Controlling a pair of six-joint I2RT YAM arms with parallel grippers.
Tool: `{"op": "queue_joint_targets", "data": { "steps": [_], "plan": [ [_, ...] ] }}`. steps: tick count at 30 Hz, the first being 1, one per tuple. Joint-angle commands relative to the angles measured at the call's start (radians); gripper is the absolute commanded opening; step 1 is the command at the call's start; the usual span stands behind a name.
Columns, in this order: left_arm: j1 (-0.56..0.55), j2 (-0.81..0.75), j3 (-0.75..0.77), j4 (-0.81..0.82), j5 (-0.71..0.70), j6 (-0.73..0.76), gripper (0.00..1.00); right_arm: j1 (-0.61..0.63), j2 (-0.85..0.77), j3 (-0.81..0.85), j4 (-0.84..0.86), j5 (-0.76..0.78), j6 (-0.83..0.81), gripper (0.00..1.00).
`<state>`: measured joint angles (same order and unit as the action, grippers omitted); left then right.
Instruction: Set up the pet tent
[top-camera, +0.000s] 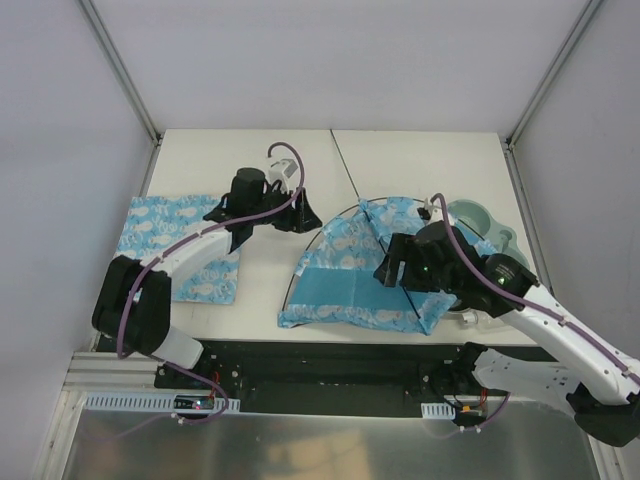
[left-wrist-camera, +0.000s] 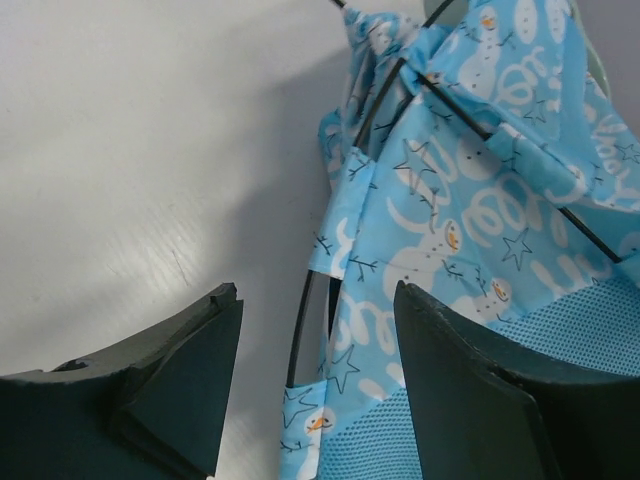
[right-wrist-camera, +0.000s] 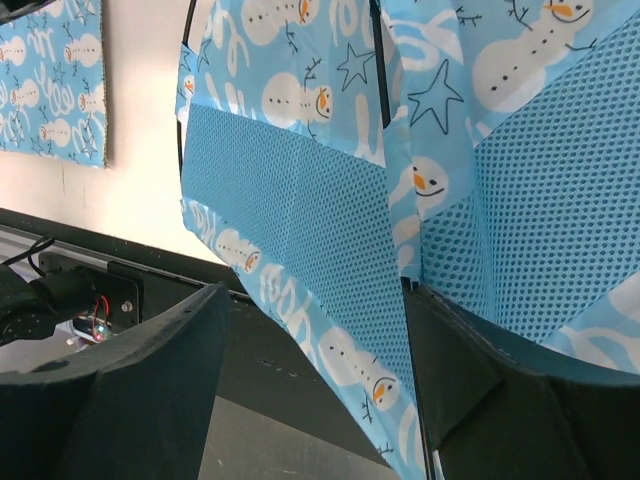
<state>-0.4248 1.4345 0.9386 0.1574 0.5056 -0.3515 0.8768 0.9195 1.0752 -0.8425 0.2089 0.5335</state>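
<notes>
The pet tent (top-camera: 350, 270) is seen on the right half of the table (top-camera: 420, 160). It is made of blue snowman-print cloth with mesh panels and is arched on thin black poles (left-wrist-camera: 300, 325). The right claw (top-camera: 400, 268) is held over the tent's near right side. Its fingers (right-wrist-camera: 150, 390) are spread wide, with cloth and one pole lying between them, unclamped. The left claw (top-camera: 268, 222) is held just beside the tent's left edge. Its fingers (left-wrist-camera: 180, 390) are also spread wide, and nothing is gripped; whether the tent is touched cannot be told. A flat mat (top-camera: 180, 250) of matching print is laid at the table's left. A pale green bowl (top-camera: 480, 222) is partly hidden behind the tent.
</notes>
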Motion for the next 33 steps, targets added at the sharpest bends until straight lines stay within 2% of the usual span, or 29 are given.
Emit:
{"op": "queue_joint_targets", "data": {
  "steps": [1,6,8,13,16,23,27,33],
  "plan": [
    [0.000,0.105,0.054,0.082,0.088,-0.070,0.63,-0.004,-0.024,0.037,-0.070,-0.011,0.010,0.76],
    [0.000,0.182,0.098,0.090,0.080,-0.073,0.61,-0.004,-0.062,0.074,-0.086,0.092,-0.026,0.76],
    [0.000,0.179,0.098,0.088,0.070,-0.069,0.61,-0.004,-0.025,0.109,-0.064,0.136,-0.076,0.75],
    [0.000,0.107,0.089,0.055,0.002,-0.032,0.61,-0.009,0.181,0.236,0.031,0.253,-0.232,0.74],
    [0.001,0.040,0.075,0.007,-0.059,-0.001,0.62,-0.050,0.327,0.319,0.089,0.236,-0.323,0.73],
    [0.006,-0.170,0.017,-0.119,-0.212,0.045,0.65,-0.122,0.603,0.468,0.088,0.196,-0.489,0.59],
    [0.008,-0.273,-0.023,-0.148,-0.263,0.057,0.67,-0.145,0.691,0.497,0.060,0.185,-0.526,0.52],
    [0.012,-0.377,-0.047,-0.191,-0.312,0.092,0.70,-0.179,0.780,0.517,0.008,0.113,-0.589,0.48]
  ]
}}
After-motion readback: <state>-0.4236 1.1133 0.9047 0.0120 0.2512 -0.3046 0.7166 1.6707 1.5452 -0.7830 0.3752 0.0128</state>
